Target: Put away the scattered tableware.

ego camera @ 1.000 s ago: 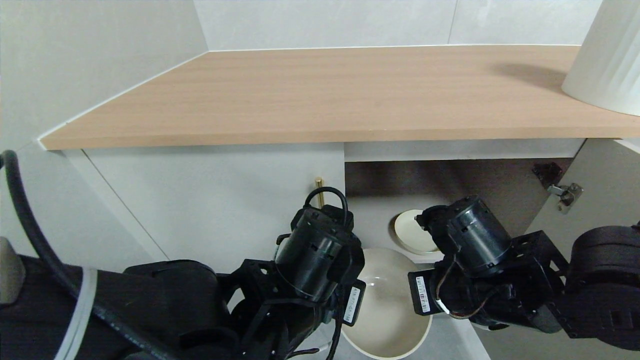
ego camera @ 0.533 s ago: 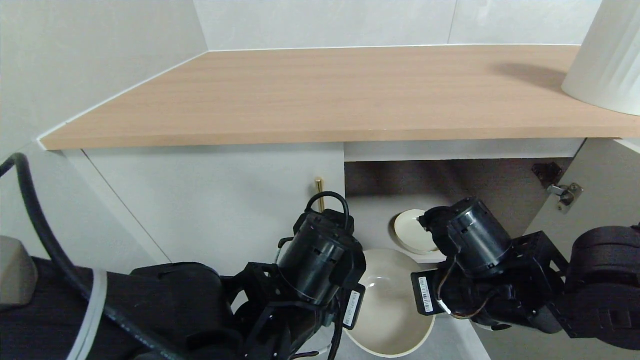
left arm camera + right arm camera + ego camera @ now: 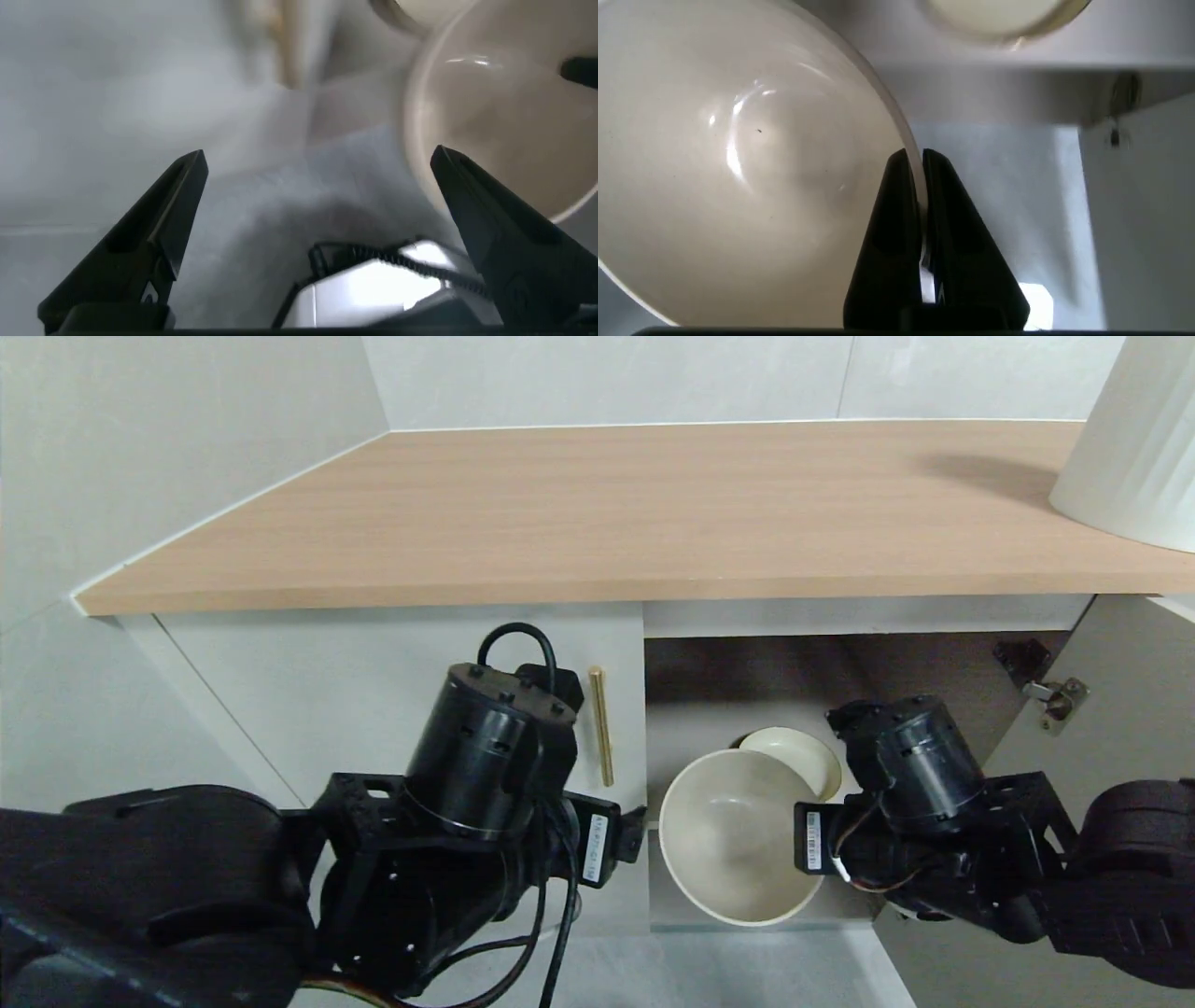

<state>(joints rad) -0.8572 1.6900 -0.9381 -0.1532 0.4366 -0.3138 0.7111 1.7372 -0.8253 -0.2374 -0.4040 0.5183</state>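
Note:
A large cream bowl (image 3: 733, 835) hangs at the mouth of the open cabinet (image 3: 840, 667), just in front of a smaller cream dish (image 3: 798, 754) that sits on the cabinet shelf. My right gripper (image 3: 921, 219) is shut on the bowl's (image 3: 738, 159) rim, one finger inside and one outside. The small dish (image 3: 994, 14) lies beyond the bowl. My left gripper (image 3: 318, 224) stands open and empty, off to the left of the bowl (image 3: 495, 112) and in front of the closed door.
The closed left cabinet door carries a gold handle (image 3: 602, 723). The right door (image 3: 1120, 691) swings open at the right, with its hinge (image 3: 1050, 695) showing. Above is a wooden countertop (image 3: 607, 513) with a white ribbed vessel (image 3: 1134, 439) at its right end.
My left arm has pulled away to the left, off the bowl. The right gripper has carried the bowl forward to the cabinet opening, close to the small dish.

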